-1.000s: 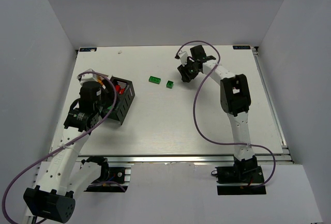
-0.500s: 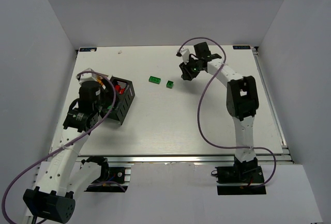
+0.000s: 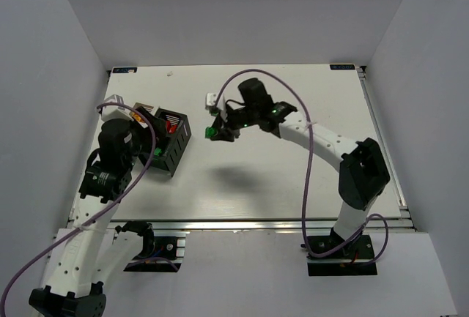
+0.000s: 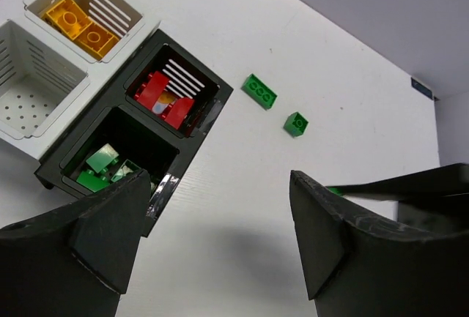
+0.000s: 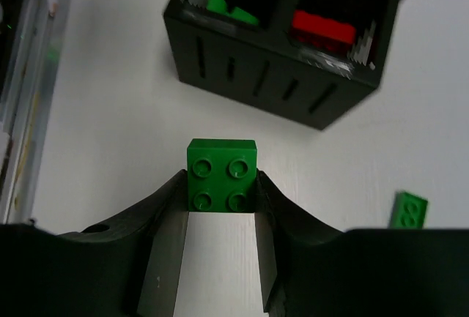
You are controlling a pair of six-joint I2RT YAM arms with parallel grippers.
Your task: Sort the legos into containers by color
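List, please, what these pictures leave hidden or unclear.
- Top view: the left arm covers most of the white bins; the right arm hides the loose green bricks.
- Left wrist view: its finger covers part of the green compartment, preventing a count.
- Right wrist view: the top edge crops the black bin.

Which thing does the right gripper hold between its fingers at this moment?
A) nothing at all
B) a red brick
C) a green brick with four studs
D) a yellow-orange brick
C: in the right wrist view the right gripper is shut on a green four-stud brick, with the black container ahead of it.
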